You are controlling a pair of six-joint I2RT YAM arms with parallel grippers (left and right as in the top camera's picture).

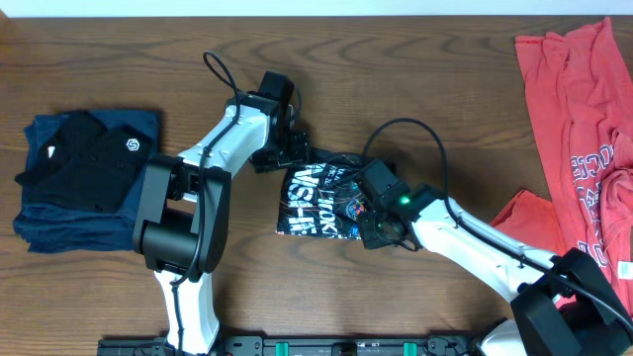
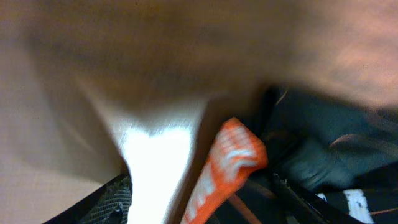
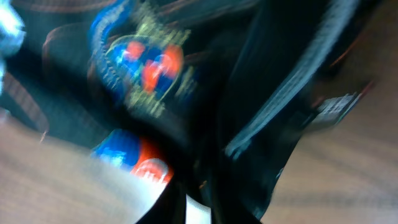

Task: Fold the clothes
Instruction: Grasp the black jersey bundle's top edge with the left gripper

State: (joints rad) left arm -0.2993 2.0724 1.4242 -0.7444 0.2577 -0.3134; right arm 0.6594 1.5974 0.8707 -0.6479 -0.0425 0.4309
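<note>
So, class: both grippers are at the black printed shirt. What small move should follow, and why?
Probably bring the left gripper and right gripper toward each other, folding the black printed shirt in half: they sit at opposite edges, and it lies apart from the folded stack.

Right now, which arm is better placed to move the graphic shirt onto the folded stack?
Probably left: the left gripper is at the graphic shirt, on the side nearest the folded stack; the right gripper is farther away.

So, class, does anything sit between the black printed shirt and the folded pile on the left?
Nothing loose is visible there. Only the left arm itself crosses the gap between the shirt and the folded pile.
</note>
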